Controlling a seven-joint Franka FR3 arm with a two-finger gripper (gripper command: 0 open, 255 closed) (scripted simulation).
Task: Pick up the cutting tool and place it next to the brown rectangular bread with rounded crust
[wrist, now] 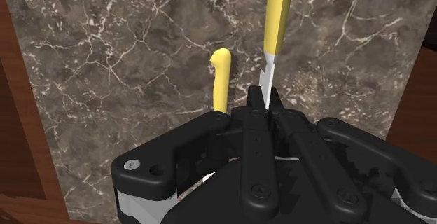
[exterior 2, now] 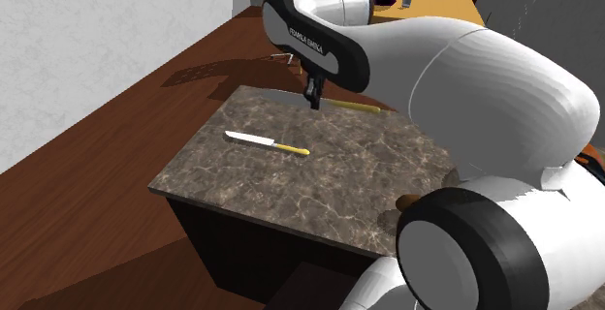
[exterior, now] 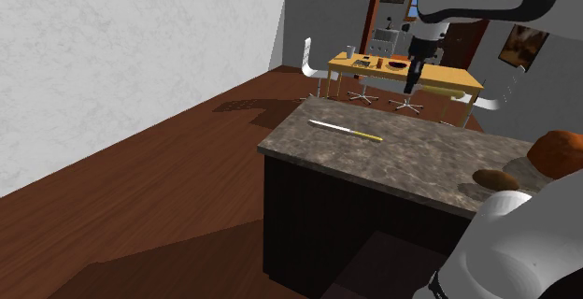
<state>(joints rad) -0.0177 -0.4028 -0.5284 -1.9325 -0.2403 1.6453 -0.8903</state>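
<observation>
A: Where is the end effector [exterior: 412, 84]?

B: It hangs in the air over the far part of the desk [exterior: 420, 157]. In the wrist view its two fingers are pressed narrow on the blade of a knife [wrist: 278, 19], and the yellow handle points away from the hand.

A: So the knife is off the desk?

B: It looks so. In the second exterior view it sits about level at the fingertips, with the handle toward that view's right.

A: I see one more yellow handle.

B: That is the other knife [exterior: 346, 131] (white blade, yellow handle). It lies flat on the desk, toward the shoulder view's left, apart from the end effector.

A: And the bread?

B: At the shoulder view's right, at the desk's end, there is an orange-brown lump [exterior: 561, 152] and near it a dark brown lump [exterior: 495, 179]. Which one is the bread I cannot tell. Both are well apart from the two knives.
</observation>
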